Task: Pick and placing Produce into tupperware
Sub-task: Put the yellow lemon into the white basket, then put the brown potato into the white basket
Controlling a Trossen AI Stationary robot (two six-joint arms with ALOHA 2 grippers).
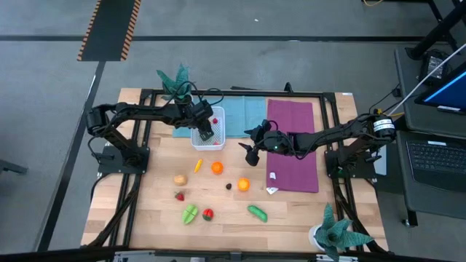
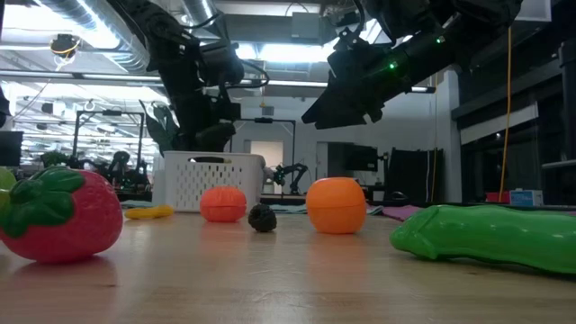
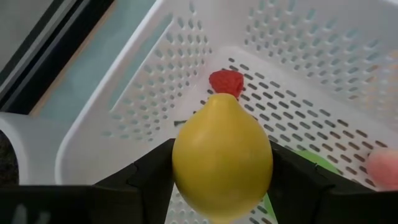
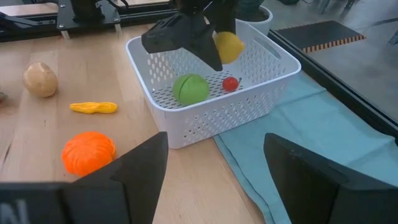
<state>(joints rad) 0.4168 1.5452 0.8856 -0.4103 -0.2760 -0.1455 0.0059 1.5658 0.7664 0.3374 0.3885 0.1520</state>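
Wooden tabletop fills the middle of your high view, with no readable writing anywhere (only striped floor tape beyond). At the left, your left gripper [image 4: 205, 43] hangs over the white tupperware [image 4: 249, 109], fingers clamped on a yellow lemon [image 3: 222, 158]. Inside the tupperware you can count a green piece [image 4: 190, 88] and two small red pieces [image 4: 231, 83]. Loose on the wood lie nine pieces: potato [image 1: 180, 179], yellow strip [image 1: 197, 165], two oranges [image 1: 217, 167], a dark bit [image 1: 228, 185], strawberry [image 1: 179, 196], lime-green piece [image 1: 189, 214], tomato [image 1: 208, 214], cucumber [image 1: 257, 212]. Your right gripper [image 1: 247, 149] hovers beside the tupperware, fingers apart, empty.
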